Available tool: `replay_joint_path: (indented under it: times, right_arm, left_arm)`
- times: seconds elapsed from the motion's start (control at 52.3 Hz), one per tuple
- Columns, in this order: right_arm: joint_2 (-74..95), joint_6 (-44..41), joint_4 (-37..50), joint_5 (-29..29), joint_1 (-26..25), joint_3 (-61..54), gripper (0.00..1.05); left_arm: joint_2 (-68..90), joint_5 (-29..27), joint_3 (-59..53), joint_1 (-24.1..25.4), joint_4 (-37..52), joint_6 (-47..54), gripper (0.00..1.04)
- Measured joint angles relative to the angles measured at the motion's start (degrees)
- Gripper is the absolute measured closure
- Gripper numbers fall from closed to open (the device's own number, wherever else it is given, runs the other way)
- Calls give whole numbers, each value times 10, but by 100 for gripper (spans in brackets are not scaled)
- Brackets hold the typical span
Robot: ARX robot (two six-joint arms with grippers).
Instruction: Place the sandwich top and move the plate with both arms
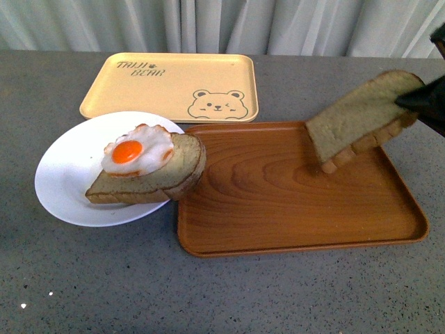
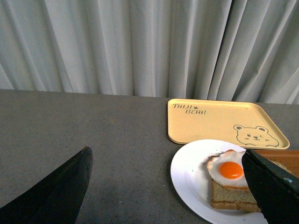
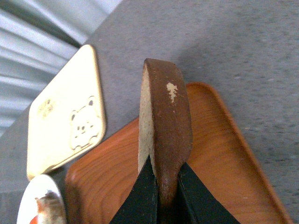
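The plain squarish slice of brown wholemeal bread, the sandwich top [image 1: 361, 118], is held up on edge and tilted over the far right part of the large brown wood-grain tray [image 1: 278, 209]. Its long axis slopes from a low corner near the tray floor up and away to the right, and its speckled crumb face is turned toward the front camera. Whether that low corner touches the tray cannot be told. The right gripper [image 3: 166, 177] is clamped on the slice, one thin black finger on each side of the dark crust at its upper right end. The left gripper [image 2: 166, 153] has its two black fingers spread wide with nothing between them, above the grey speckled tabletop [image 1: 208, 299] beside the plate. There are two bread slices. The second slice [image 1: 156, 182] bears the single fried egg [image 1: 135, 149] and lies on the one round white shallow plate [image 1: 66, 174], with its right end overhanging the wood tray's left rim. There are two trays. The second is a yellow rectangular tray [image 1: 167, 80] behind the plate, printed "TAIJI BEAR" with a winking bear face. Pale pleated curtains [image 1: 208, 24] hang behind the table
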Motion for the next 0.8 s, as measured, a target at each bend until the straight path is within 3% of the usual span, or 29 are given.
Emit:
replay_joint_path:
  times: [0.134,0.248,0.401,0.592,0.803]
  right_arm:
    - [-8,21,0,13,67,24,102]
    - [10,46,3,33,171,79,102]
    - [59,53,3,56,255,154,102]
    - [137,57,-15,85,319,228,102]
    - [195,68,-27,110,344,250,102]
  left_arm:
    - [0,0,0,0,0,0,9]
    - [0,0,0,0,0,0,9]
    - [0,0,0,0,0,0,9]
    - [0,0,0,0,0,0,9]
    - [0,0,0,0,0,0,9]
